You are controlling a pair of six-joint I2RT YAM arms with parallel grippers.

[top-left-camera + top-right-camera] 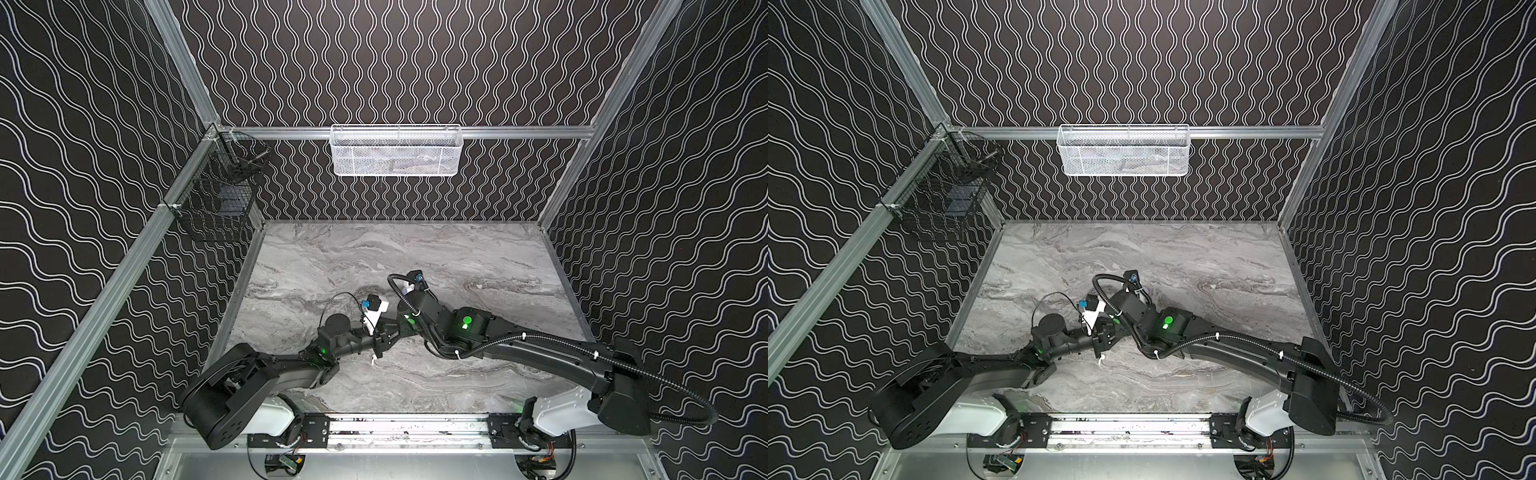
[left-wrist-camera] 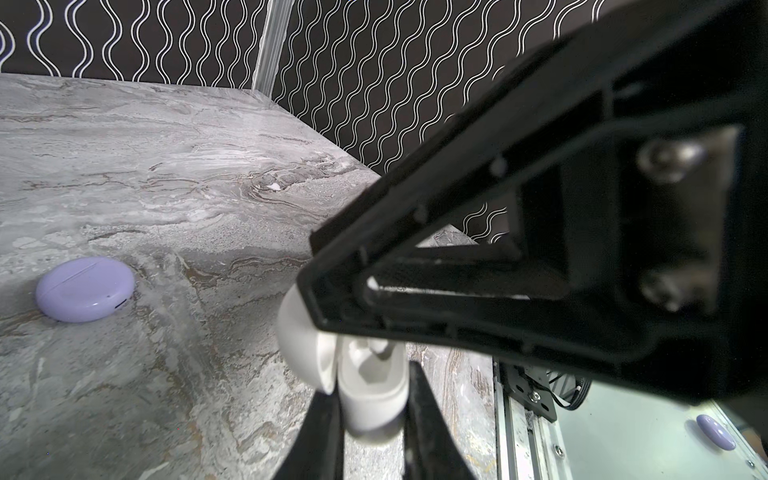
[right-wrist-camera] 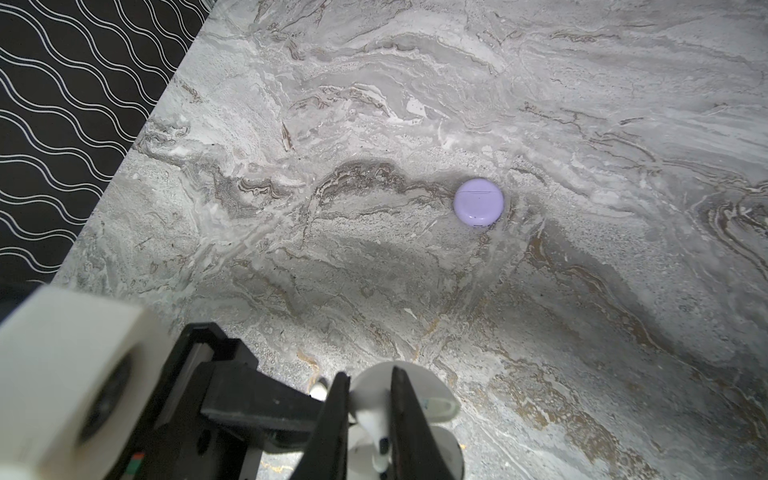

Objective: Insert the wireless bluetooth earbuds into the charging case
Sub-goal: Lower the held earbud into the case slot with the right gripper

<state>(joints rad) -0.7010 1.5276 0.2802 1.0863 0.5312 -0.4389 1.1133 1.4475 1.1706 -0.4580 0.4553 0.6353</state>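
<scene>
Closest in, your right gripper [image 3: 370, 374] had its jaws narrowed on a white earbud [image 3: 372, 419], poised directly over the open white charging case [image 2: 370, 395]. Your left gripper [image 2: 372, 382] had its jaws clamped on the base of that case, with the lid [image 2: 299, 340] swung back to one side. Whether the bud had touched its socket yet could not be told.

You appeared to be mid-insertion of a white bud. The next move called for lining the stem up with its well and easing it down. You would part the right jaws only once it sat home, while the left grip kept the case from tilting.

Just beside the left gripper, what looked like a loose white earbud [image 1: 374, 360] lay on the marble table [image 1: 478, 257]. It was likely your next pick, since the lid could not close on a full pair before it went in.

Farther out, well apart from both grippers, the lavender case [image 3: 478, 202] sat flat on the table with its lid shut. It would need opening before any lavender buds went in, and none of those were in view.
</scene>
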